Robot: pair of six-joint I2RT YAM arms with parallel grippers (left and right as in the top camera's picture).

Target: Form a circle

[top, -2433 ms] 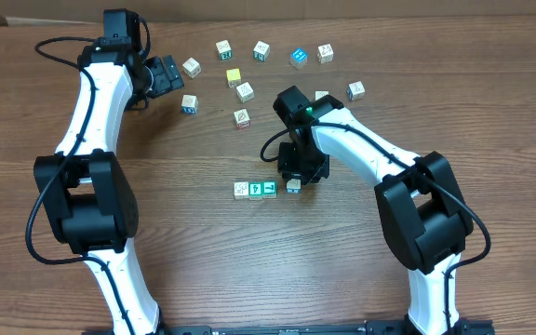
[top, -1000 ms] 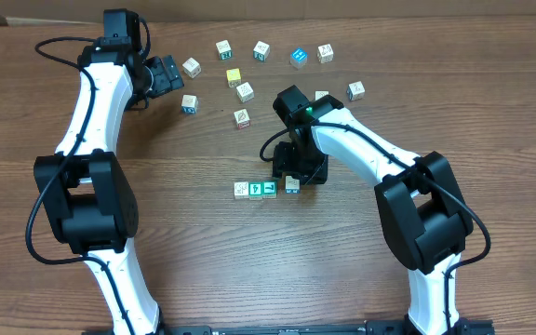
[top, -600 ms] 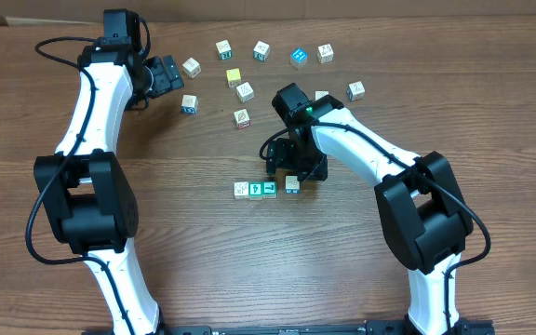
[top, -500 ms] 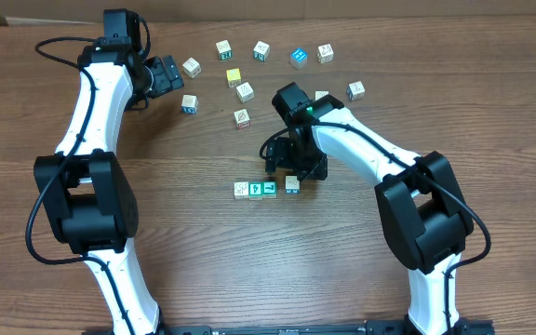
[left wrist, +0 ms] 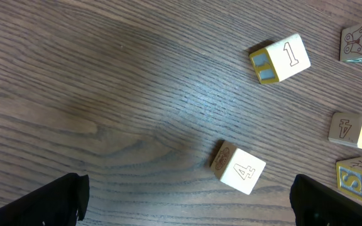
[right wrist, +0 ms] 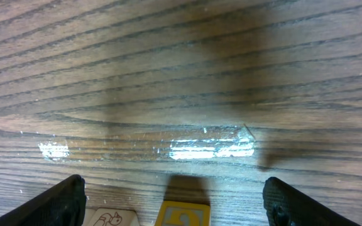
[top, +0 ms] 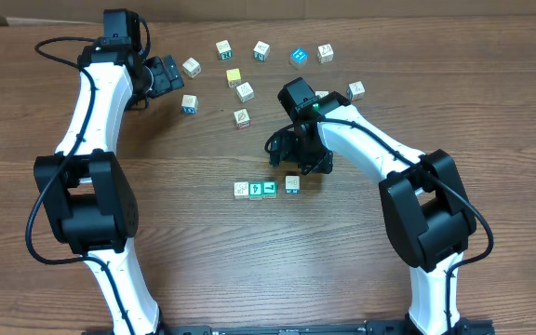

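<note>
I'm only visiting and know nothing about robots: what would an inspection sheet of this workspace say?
surface: brown wooden table, no spills seen.
job's things: small printed wooden cubes; row of four at centre, fourth slightly apart; about ten scattered cubes at the far side.
clutter: nothing seen.
grippers: left gripper open, empty, beside the scattered cubes; right gripper open, empty, near the fourth cube.
cables: black cables, looped, clear of the cubes.
surroundings: pale strip beyond the far edge, unidentifiable.
</note>
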